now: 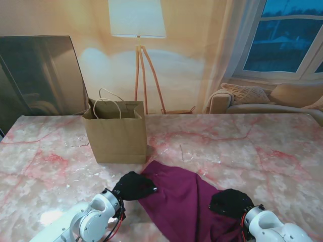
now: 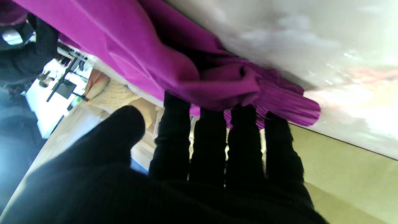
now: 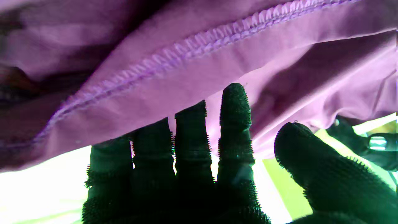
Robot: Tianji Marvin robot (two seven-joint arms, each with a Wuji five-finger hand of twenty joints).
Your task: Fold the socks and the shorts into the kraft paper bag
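The purple shorts (image 1: 181, 196) lie crumpled on the marble table (image 1: 242, 146), near my edge and right of the middle. A kraft paper bag (image 1: 116, 133) stands upright and open-topped just beyond them to the left, its cord handles up. My left hand (image 1: 133, 185), in a black glove, lies at the shorts' left corner, fingers straight with the tips against the bunched waistband (image 2: 279, 102). My right hand (image 1: 231, 201) rests flat on the shorts' right part, fingers spread against the seamed fabric (image 3: 186, 77). Neither thumb closes on cloth. No socks are visible.
A dark panel (image 1: 40, 75) leans at the far left behind the table. A floor lamp (image 1: 139, 50) stands behind the bag, and a sofa (image 1: 267, 98) sits under the window at the far right. Bare marble stretches left and right of the bag.
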